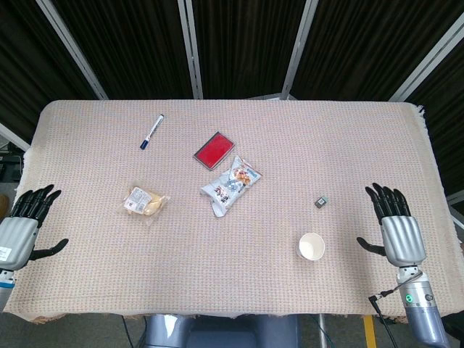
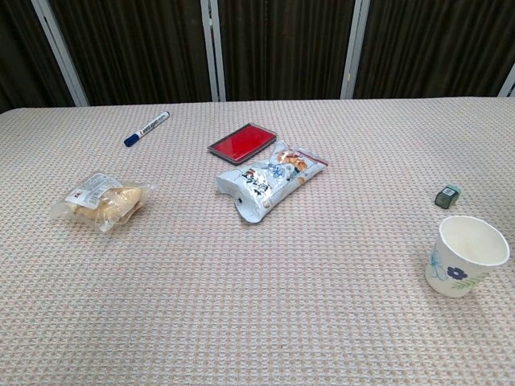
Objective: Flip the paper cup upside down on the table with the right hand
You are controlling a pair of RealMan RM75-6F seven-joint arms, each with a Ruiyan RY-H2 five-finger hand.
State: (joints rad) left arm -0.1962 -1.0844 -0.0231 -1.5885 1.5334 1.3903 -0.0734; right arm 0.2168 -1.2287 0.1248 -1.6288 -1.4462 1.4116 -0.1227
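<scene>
A white paper cup (image 1: pixel 311 246) with a blue flower print stands upright, mouth up, on the table near the front right; the chest view shows the cup (image 2: pixel 465 256) at its right edge. My right hand (image 1: pixel 397 226) is held above the cloth to the right of the cup, fingers spread, holding nothing, a clear gap between them. My left hand (image 1: pixel 24 223) is held above the table's left edge, fingers apart and empty. Neither hand appears in the chest view.
On the woven tablecloth (image 1: pixel 239 283) lie a blue marker (image 1: pixel 151 131), a red flat case (image 1: pixel 214 150), a snack bag (image 1: pixel 230 184), a wrapped bread (image 1: pixel 143 202) and a small dark object (image 1: pixel 321 201) just behind the cup.
</scene>
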